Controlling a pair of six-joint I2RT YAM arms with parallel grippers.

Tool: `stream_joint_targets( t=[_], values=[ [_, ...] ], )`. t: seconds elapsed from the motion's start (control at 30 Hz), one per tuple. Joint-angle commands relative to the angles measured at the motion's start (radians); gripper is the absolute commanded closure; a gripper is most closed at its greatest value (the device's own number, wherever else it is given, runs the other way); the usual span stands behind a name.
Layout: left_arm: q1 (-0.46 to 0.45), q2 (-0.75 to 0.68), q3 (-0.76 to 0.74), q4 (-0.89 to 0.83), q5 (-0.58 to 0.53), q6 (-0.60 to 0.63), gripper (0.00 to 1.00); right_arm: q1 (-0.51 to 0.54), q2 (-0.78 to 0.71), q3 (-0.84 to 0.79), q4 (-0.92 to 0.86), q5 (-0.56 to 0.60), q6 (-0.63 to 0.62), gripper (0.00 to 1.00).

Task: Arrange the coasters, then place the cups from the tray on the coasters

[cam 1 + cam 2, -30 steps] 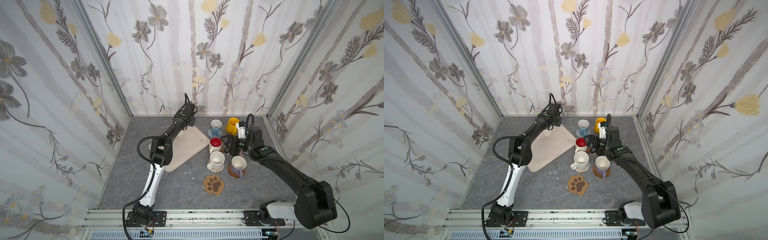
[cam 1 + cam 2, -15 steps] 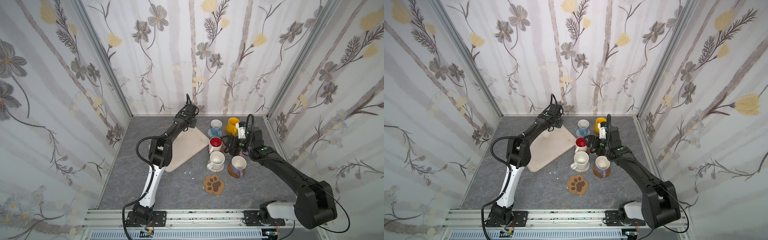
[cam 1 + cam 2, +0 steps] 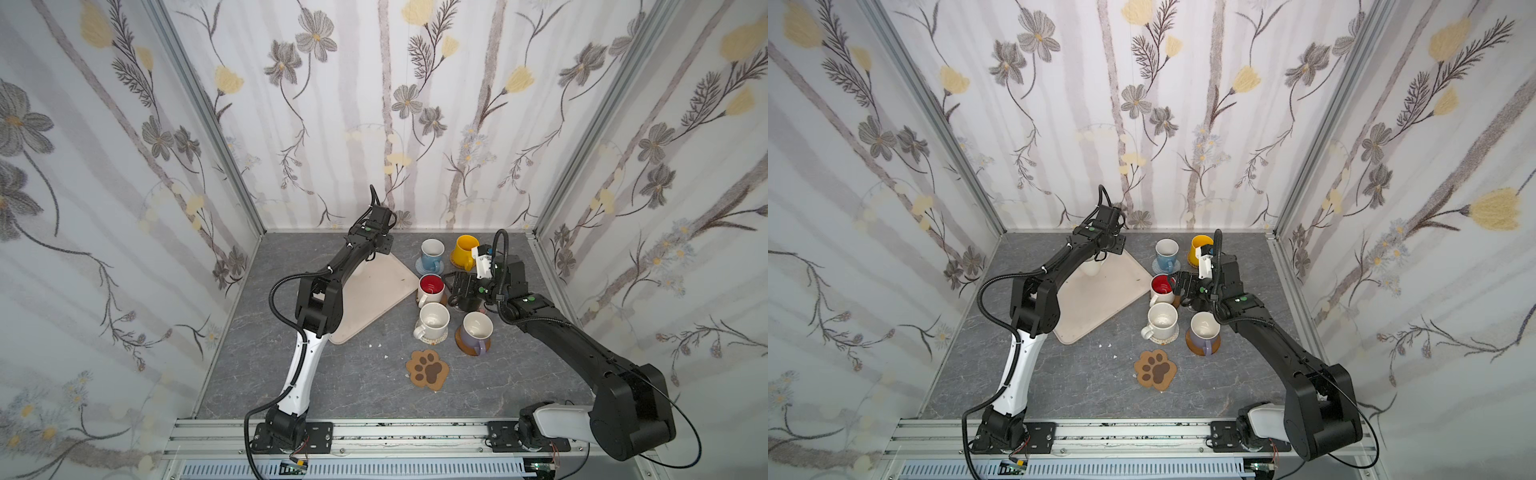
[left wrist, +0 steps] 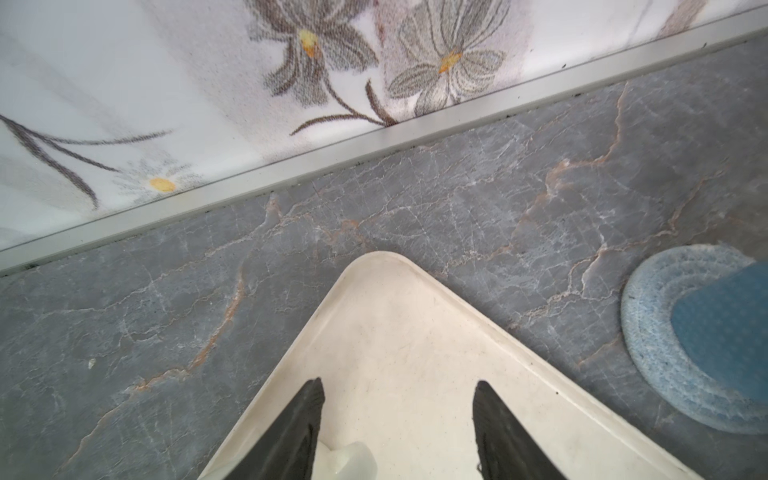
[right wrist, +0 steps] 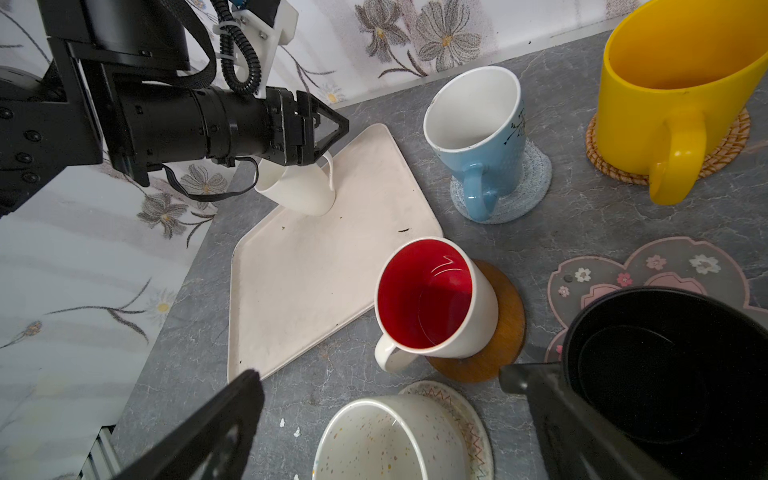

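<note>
My left gripper [image 4: 399,399] hangs open over the far corner of the beige tray [image 3: 374,299]. A white cup [image 5: 295,187] stands on the tray under it, its handle [image 4: 349,461] beside one finger. My right gripper [image 5: 380,374] is wide open next to the black cup [image 5: 665,374], which stands on the pink-flower coaster [image 5: 648,266]. The light blue cup [image 3: 432,251], yellow cup [image 3: 464,249], red-inside cup [image 3: 431,286], speckled cream cup [image 3: 434,320] and lavender cup [image 3: 477,328] each stand on a coaster. The paw-print coaster [image 3: 427,368] lies bare.
The back wall's metal rail [image 4: 374,137] runs close behind the tray corner. Small white crumbs [image 3: 378,345] lie on the grey table near the tray's front edge. The cups stand tightly grouped right of the tray.
The left jaws closed a little, then opened wider over the white cup. The right arm has stayed where it was.
</note>
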State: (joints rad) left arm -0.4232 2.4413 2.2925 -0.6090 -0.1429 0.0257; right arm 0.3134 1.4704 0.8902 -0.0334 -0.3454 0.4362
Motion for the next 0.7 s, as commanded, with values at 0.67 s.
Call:
stream_joint_targets(
  t=[0.67],
  values=[
    [0.029,-0.006,-0.059,-0.002,-0.049,-0.096,0.63,0.000,0.026,0.014,0.050,-0.012,-0.002,0.01]
  ],
)
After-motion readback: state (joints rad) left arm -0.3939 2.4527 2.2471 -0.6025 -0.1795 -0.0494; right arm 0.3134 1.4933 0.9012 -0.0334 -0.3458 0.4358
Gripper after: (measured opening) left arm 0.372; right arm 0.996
